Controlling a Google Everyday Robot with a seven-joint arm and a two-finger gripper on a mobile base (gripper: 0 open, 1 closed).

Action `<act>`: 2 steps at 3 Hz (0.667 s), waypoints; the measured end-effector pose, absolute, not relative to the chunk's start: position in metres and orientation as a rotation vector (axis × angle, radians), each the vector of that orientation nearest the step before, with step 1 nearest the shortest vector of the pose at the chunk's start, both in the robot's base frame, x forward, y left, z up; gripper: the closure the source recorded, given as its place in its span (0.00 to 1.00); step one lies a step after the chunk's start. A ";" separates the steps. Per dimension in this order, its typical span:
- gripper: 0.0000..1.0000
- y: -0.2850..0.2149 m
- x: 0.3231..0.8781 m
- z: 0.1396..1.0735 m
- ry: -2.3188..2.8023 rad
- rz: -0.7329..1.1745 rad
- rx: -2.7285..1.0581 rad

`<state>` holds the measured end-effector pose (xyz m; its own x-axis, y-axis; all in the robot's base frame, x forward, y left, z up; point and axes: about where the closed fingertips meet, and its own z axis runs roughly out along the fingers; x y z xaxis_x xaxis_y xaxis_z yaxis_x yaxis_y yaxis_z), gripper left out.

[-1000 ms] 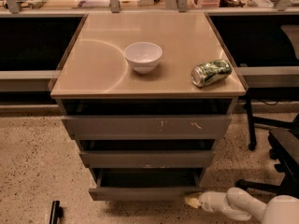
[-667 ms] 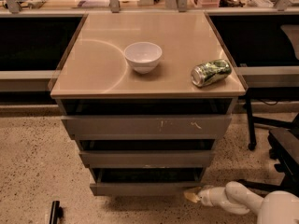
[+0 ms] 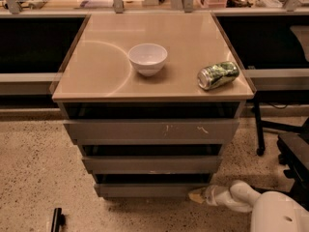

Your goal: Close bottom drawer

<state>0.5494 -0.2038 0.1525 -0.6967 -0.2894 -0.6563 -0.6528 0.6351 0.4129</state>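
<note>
Below, plain grey bottom drawer (image 3: 152, 190), jaws beside.

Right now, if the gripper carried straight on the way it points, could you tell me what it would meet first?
Probably the bottom drawer: the gripper sits low, about level with it, pointing at the drawer's front near the closer end. Whether they already touch is unclear.

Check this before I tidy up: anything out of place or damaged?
The green can lies dented on its side on the cabinet top. Pale scratches mark the top drawer. The gripper is at the bottom drawer's right corner.
</note>
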 end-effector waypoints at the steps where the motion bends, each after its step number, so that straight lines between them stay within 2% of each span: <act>1: 1.00 -0.207 0.561 0.150 2.311 0.877 -0.748; 2: 1.00 -0.207 0.570 0.149 2.310 0.869 -0.792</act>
<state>0.5698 -0.2068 0.1495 -0.6797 -0.3291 -0.6556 -0.6797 0.6187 0.3941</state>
